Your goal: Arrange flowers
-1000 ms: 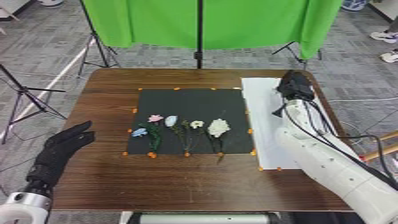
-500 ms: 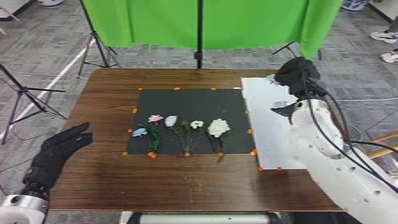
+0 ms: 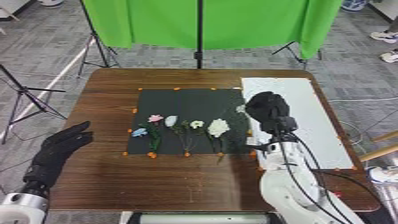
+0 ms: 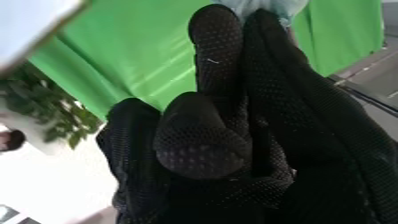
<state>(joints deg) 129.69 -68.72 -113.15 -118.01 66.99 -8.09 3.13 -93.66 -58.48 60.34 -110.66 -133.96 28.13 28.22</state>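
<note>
In the head view my right hand (image 3: 267,107) is over the seam between the black mat (image 3: 191,100) and the white sheet (image 3: 306,117), its fingers curled on a pale flower (image 3: 240,108). The right wrist view has that pale flower (image 4: 266,6) at the fingertips of my right hand (image 4: 200,150). Side by side on the mat lie a blue flower (image 3: 139,132), a pink flower (image 3: 155,118), a pale bud (image 3: 171,121), a small cream flower (image 3: 196,124) and a large white bloom (image 3: 218,127), stems towards the near edge. My left hand (image 3: 62,142) stays open beside the table's left edge.
Orange tape pieces (image 3: 153,155) mark the borders of mat and sheet on the brown table (image 3: 178,182). Behind the table hang a green cloth (image 3: 258,30) and a black stand pole (image 3: 200,35).
My right hand has come back from the far end of the white sheet, nearer and leftward to the mat's right edge, carrying the pale flower. The left hand is practically still.
</note>
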